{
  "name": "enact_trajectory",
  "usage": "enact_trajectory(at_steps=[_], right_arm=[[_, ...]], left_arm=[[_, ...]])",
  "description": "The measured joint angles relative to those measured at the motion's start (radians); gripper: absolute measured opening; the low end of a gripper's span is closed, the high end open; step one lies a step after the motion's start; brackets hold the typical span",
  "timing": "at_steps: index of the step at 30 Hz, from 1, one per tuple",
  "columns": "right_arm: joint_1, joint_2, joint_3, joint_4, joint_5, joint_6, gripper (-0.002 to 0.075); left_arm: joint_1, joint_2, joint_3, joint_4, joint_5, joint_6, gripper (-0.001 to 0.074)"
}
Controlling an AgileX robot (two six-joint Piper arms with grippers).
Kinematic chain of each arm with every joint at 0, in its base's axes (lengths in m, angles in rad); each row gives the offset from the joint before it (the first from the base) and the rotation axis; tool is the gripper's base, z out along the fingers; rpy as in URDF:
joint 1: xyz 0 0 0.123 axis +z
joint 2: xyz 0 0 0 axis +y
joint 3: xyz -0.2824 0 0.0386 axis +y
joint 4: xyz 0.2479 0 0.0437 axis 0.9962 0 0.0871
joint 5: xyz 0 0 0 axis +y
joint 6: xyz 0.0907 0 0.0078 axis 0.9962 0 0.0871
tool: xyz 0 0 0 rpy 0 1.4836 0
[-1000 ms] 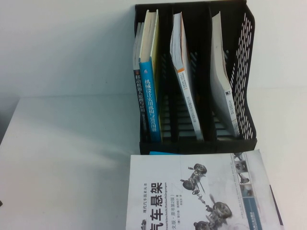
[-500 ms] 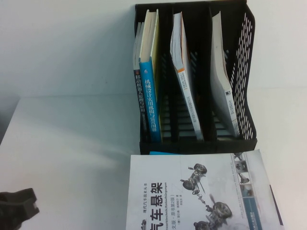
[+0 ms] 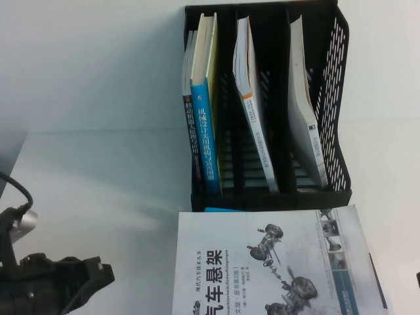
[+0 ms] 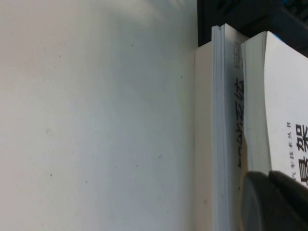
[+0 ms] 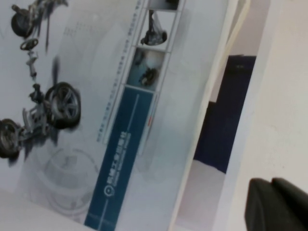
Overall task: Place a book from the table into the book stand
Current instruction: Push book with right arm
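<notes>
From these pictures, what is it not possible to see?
- The book: the high view's lower edge cuts its title.
- Left hand: high view shows it dark near the table's left corner, fingers unclear.
- Right hand: only a dark tip in the right wrist view, beside the book.

The book (blue strip, suspension pictures) lies flat, the right tool just beside its edge.
</notes>
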Motion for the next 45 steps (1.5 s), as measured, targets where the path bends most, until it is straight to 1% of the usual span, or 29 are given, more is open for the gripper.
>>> enact_trajectory(at_steps=[4, 7, 11, 13, 16, 18, 23, 27, 29, 32, 34, 37, 40, 42, 45], right_arm=[[0.0, 0.086, 0.0, 0.046, -0.046, -0.026, -0.0003], [0.0, 0.142, 0.0, 0.099, -0.069, -0.066, -0.0003], [0.0, 0.204, 0.0, 0.161, -0.074, -0.137, -0.0003], [0.0, 0.217, 0.0, 0.186, -0.077, -0.149, -0.0003], [0.0, 0.22, -0.009, 0.222, -0.084, -0.167, -0.0003], [0.0, 0.224, -0.021, 0.232, -0.094, -0.171, -0.0003], [0.017, 0.271, -0.03, 0.239, -0.113, -0.166, -0.0003], [0.045, 0.312, -0.045, 0.239, -0.115, -0.11, -0.0003], [0.06, 0.327, -0.059, 0.236, -0.115, -0.086, -0.0003], [0.082, 0.34, -0.079, 0.224, -0.119, -0.059, -0.0003], [0.105, 0.344, -0.095, 0.222, -0.119, -0.042, -0.0003], [0.146, 0.357, -0.115, 0.222, -0.122, -0.02, -0.0003], [0.187, 0.385, -0.132, 0.222, -0.124, 0.001, -0.0003], [0.203, 0.407, -0.138, 0.222, -0.125, 0.007, -0.0002], [0.209, 0.432, -0.138, 0.227, -0.125, 0.009, -0.0003]], left_arm=[[0.003, 0.054, -0.004, -0.083, 0.012, 0.077, -0.0004], [0.041, 0.09, -0.035, -0.105, 0.1, 0.158, -0.0004], [0.159, 0.138, -0.083, -0.129, 0.246, 0.196, -0.0004], [0.238, 0.168, -0.102, -0.147, 0.314, 0.2, -0.0004], [0.329, 0.203, -0.11, -0.156, 0.35, 0.2, -0.0004], [0.361, 0.213, -0.11, -0.153, 0.352, 0.2, -0.0004], [0.376, 0.219, -0.11, -0.124, 0.352, 0.2, -0.0004], [0.377, 0.22, -0.11, -0.12, 0.352, 0.198, 0.0015], [0.377, 0.222, -0.11, -0.116, 0.352, 0.188, 0.0046], [0.377, 0.226, -0.11, -0.116, 0.352, 0.175, 0.0127], [0.377, 0.228, -0.11, -0.116, 0.352, 0.171, 0.0208], [0.377, 0.228, -0.11, -0.11, 0.352, 0.153, 0.0356], [0.377, 0.228, -0.11, -0.08, 0.352, 0.122, 0.047], [0.377, 0.228, -0.11, -0.052, 0.352, 0.079, 0.0514], [0.355, 0.236, -0.11, -0.024, 0.352, 0.04, 0.0543]])
